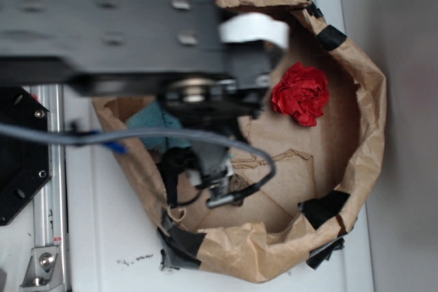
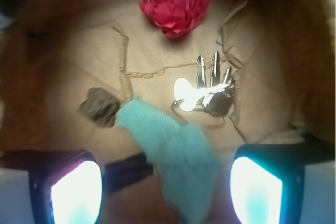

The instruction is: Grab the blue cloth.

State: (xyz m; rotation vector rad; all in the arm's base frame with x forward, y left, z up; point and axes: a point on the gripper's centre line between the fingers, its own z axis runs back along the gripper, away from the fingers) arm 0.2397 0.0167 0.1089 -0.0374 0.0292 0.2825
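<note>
The blue cloth is a teal ribbed terry piece lying on the brown paper floor. In the wrist view it lies between my two fingers and reaches up-left from the lower middle. My gripper is open, with one finger on each side of the cloth and not touching it. In the exterior view only a teal patch of the cloth shows under the arm. The gripper itself is partly hidden there by the black arm.
A red ruffled wad lies at the far side of the brown paper enclosure, and shows in the wrist view. A key bunch and a small dark lump lie near the cloth. Black tape lies beside it.
</note>
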